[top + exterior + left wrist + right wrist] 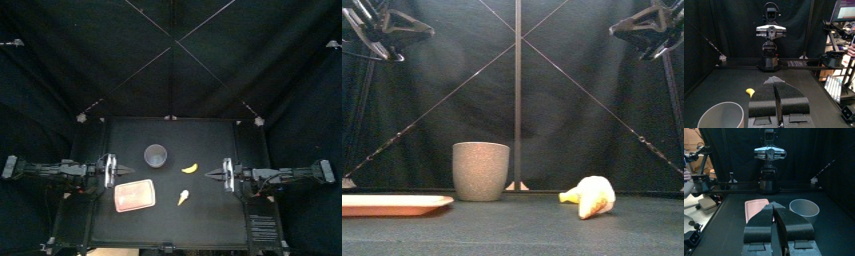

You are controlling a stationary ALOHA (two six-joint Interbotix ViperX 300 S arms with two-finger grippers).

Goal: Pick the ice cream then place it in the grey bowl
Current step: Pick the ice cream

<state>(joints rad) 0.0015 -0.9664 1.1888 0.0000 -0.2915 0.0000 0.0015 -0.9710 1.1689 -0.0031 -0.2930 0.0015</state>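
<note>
The ice cream (pixel 182 196), a pale cone toy, lies on the table toward the front, just right of the pink tray (pixel 134 195). From the front it appears as a white and yellow toy (pixel 589 196) right of the tall grey speckled cup (pixel 481 170). That cup (pixel 156 153) stands upright further back. My left gripper (pixel 107 172) hovers at the left side, jaws shut and holding nothing (pixel 776 84). My right gripper (pixel 227 173) hovers at the right side, also shut and holding nothing (pixel 775 208). Neither wrist view shows the ice cream.
A small yellow banana-like toy (pixel 190 168) lies between the cup and the right gripper, and is also seen as a yellow toy (pixel 750 92) from the left wrist. The pink tray (pixel 755 208) and grey cup (pixel 804 209) lie ahead of the right jaws.
</note>
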